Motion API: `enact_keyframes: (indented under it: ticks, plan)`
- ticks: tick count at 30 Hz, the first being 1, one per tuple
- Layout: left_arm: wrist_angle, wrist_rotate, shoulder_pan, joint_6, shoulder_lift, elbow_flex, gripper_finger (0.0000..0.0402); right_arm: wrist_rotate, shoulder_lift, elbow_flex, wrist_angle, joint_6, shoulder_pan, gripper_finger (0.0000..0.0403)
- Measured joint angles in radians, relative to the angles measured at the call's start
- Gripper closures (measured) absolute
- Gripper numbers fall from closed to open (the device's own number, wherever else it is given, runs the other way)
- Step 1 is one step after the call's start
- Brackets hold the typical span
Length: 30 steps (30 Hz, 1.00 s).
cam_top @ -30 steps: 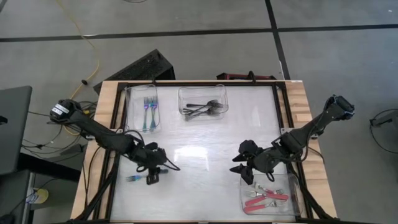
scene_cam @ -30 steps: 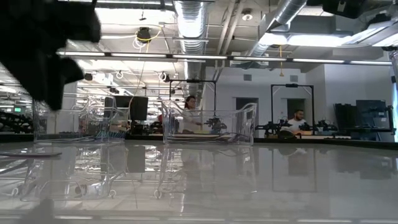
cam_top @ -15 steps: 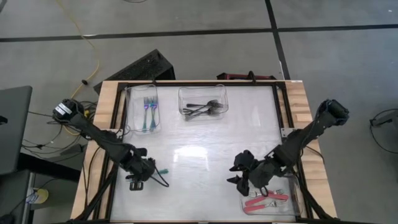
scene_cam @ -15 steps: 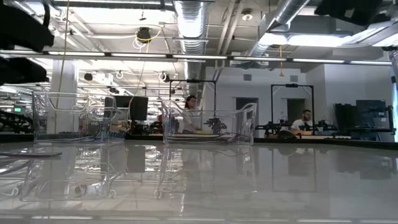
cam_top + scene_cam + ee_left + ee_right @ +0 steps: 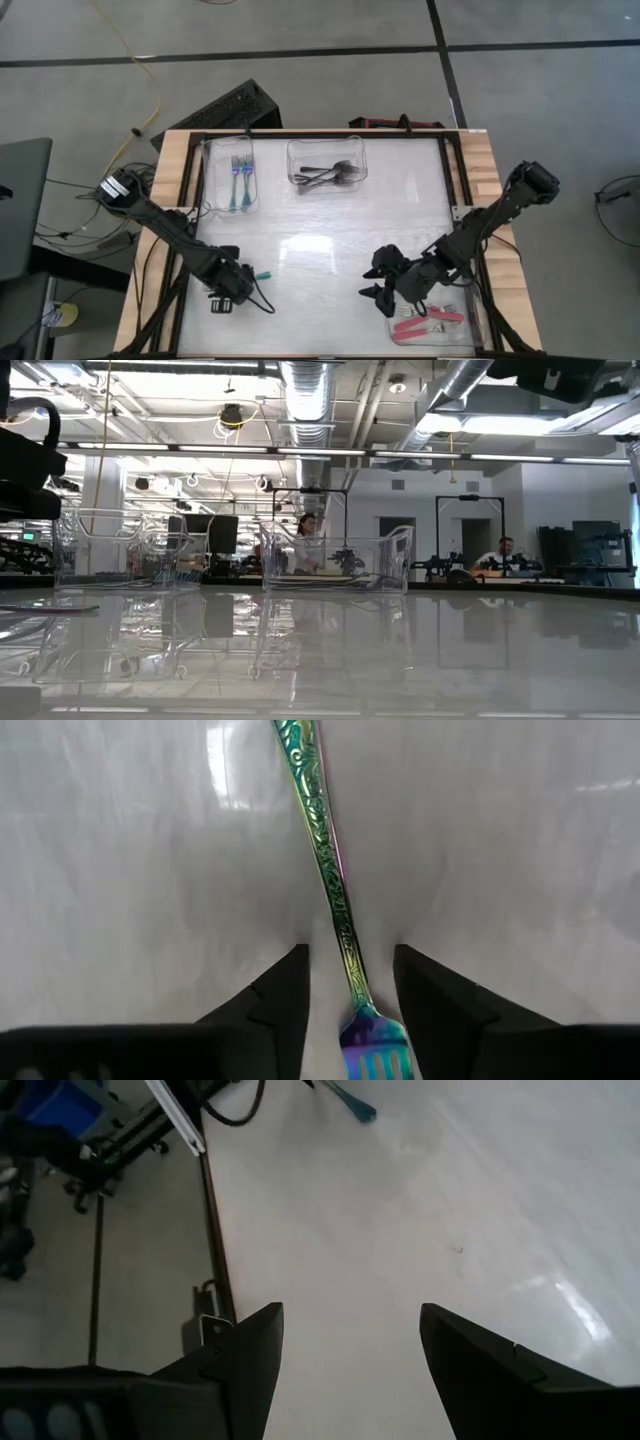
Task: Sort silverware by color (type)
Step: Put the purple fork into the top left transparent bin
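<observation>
A fork with a green-teal patterned handle (image 5: 330,870) lies flat on the white table near its near-left part; the handle's end (image 5: 262,273) pokes out beside my left gripper (image 5: 228,285). My left gripper (image 5: 350,960) is open, low over the fork, one finger on each side of its neck next to the tines, touching nothing that I can see. My right gripper (image 5: 385,280) is open and holds nothing, over bare table just left of the tub of red forks (image 5: 430,320). In the right wrist view my right gripper (image 5: 345,1330) faces the table.
Clear tubs stand at the far left with teal forks (image 5: 232,172), at the far middle with black forks (image 5: 327,172), and at the near right with red-handled forks. Bare table (image 5: 320,240) lies between both arms. People sit far behind the table (image 5: 305,530).
My left gripper has moved toward the table's near-left corner and turned, and now stands over the teal fork with the handle end showing on its right. My right gripper has drifted toward the near edge and a little left. The fork has stayed on the table.
</observation>
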Motion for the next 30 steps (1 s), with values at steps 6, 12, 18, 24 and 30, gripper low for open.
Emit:
enact_keyframes:
  ticks: [6, 12, 18, 24, 30]
  plan:
    - [0.018, 0.02, 0.039, 0.034, -0.022, -0.006, 0.0374, 0.0, -0.001, 0.0, 0.009, 0.026, 0.017, 0.0143]
    - [0.046, 0.032, 0.115, 0.15, -0.021, 0.091, 0.0397, 0.007, -0.002, 0.0, 0.066, 0.026, 0.047, 0.0143]
    - [-0.166, -0.035, 0.221, 0.535, -0.025, 0.36, 0.0399, 0.015, -0.002, 0.0, 0.094, 0.04, 0.067, 0.0143]
    - [-0.544, -0.262, 0.351, 1.154, -0.028, 0.679, 0.04, 0.054, -0.002, 0.0, 0.116, 0.076, 0.068, 0.0143]
    - [-0.85, -0.332, 0.596, 1.682, -0.029, 0.793, 0.0401, 0.071, -0.001, 0.0, 0.176, 0.076, 0.049, 0.0143]
